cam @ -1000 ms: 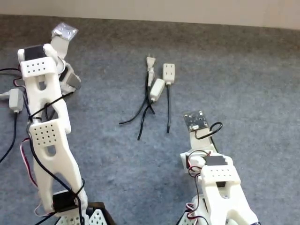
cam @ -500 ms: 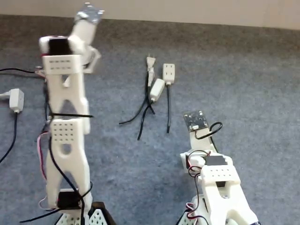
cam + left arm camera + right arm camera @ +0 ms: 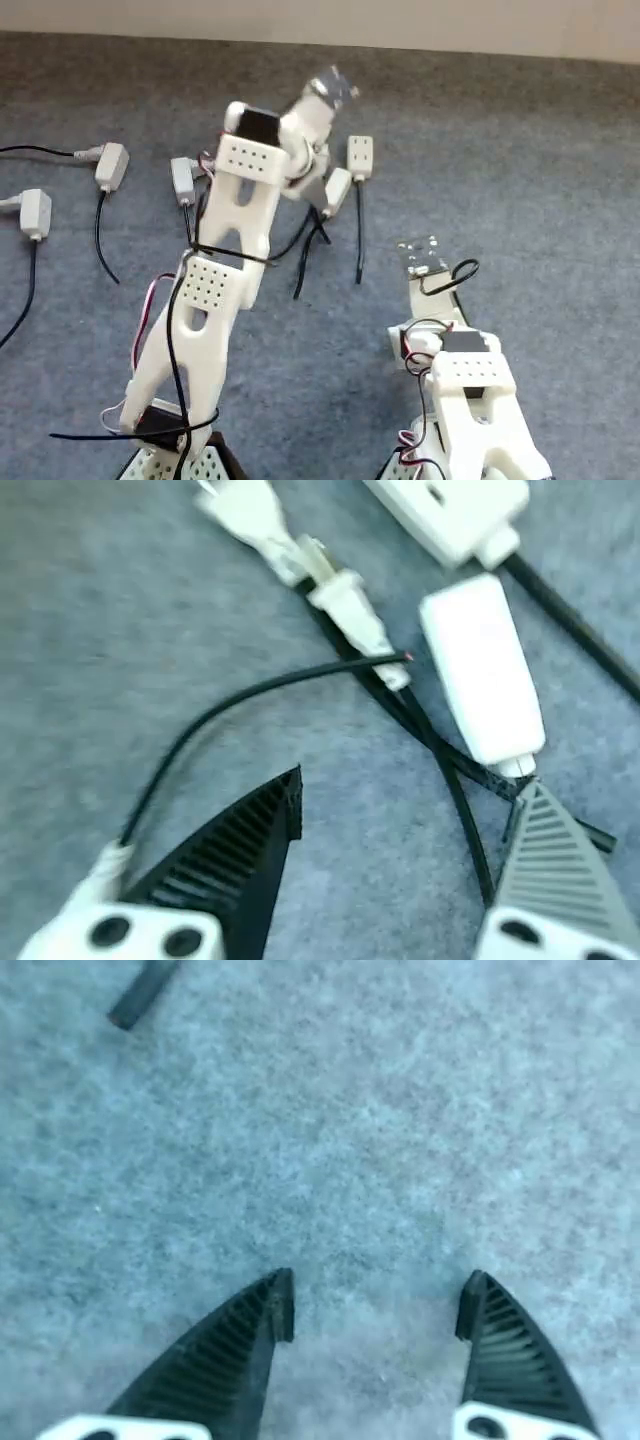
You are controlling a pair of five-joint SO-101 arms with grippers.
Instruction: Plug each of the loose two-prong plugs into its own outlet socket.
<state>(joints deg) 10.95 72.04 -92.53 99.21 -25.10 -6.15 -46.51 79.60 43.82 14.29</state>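
Hanging over cords [image 3: 425, 725], left gripper [image 3: 412, 778] gapes; carpet [image 3: 540, 150] beyond.

Rough, fuzzy grey carpet [image 3: 520, 150] covers the table. White oblong plastic socket blocks [image 3: 482, 670] look smooth and faintly glossy. Thin black cords [image 3: 240, 695] look matt and rubbery. White plastic robot arms [image 3: 245, 190] are matt, and the black plastic gripper fingers [image 3: 245, 830] are ribbed.

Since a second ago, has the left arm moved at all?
Yes. The left arm has swung across from the left side of the carpet toward the middle. Its open left gripper now hangs near the white socket, which stayed put.
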